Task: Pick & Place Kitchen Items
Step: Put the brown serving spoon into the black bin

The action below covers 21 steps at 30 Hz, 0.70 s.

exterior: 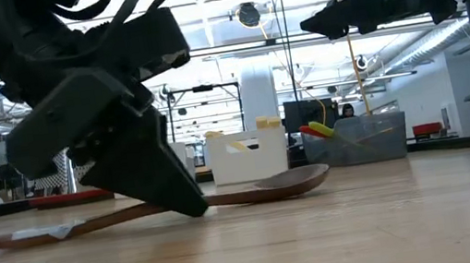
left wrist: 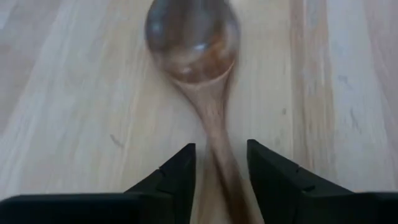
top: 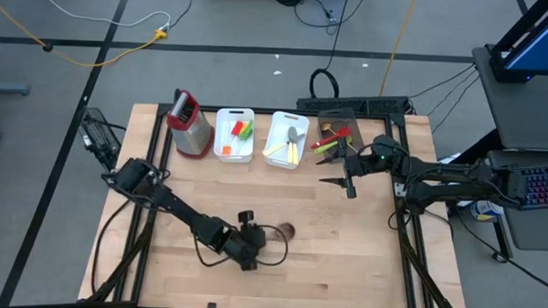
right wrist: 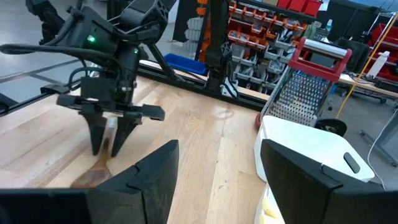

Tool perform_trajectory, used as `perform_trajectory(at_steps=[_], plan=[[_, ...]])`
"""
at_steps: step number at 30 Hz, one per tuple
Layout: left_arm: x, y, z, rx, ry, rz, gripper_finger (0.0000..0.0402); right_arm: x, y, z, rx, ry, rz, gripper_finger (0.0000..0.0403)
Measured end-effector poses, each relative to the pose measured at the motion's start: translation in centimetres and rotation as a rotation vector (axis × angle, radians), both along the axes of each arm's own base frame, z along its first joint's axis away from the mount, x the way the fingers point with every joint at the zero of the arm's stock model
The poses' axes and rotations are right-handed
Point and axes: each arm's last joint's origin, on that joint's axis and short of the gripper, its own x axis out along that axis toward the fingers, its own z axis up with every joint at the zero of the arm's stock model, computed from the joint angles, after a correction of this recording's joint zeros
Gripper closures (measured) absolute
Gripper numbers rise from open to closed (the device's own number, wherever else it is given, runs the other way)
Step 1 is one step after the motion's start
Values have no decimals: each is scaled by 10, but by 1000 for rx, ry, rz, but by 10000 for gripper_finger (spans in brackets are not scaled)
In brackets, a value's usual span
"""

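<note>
Bins mostly filled; left tool (left wrist: 221, 171) straddles the brown wooden spoon (left wrist: 199, 68), fingers apart, nothing lifted; right tool (top: 350, 186) hangs partly open.

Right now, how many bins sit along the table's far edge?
3: a white bin beside the grater, a second white bin at the middle, and a grey bin near the right gripper. None seems hidden.

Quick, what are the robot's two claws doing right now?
Left gripper: down on the table, fingers either side of the brown wooden spoon's handle, not clamped yet.
Right gripper: open, empty, above the table near the bins.
</note>
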Motion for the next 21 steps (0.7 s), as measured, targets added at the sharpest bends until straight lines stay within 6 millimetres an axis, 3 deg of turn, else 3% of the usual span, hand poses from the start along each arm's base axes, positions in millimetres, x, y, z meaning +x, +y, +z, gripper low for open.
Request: perform_trajectory(at_steps=[8,15,21], plan=[[-6,17,22,-134,86,48,295,0,0,-1,3,8,0,182],[-5,30,22,-99,159,-14,379,-1,0,-6,26,66,0,187],[-1,44,32,33,135,-103,372,-2,1,-11,153,128,-17,194]])
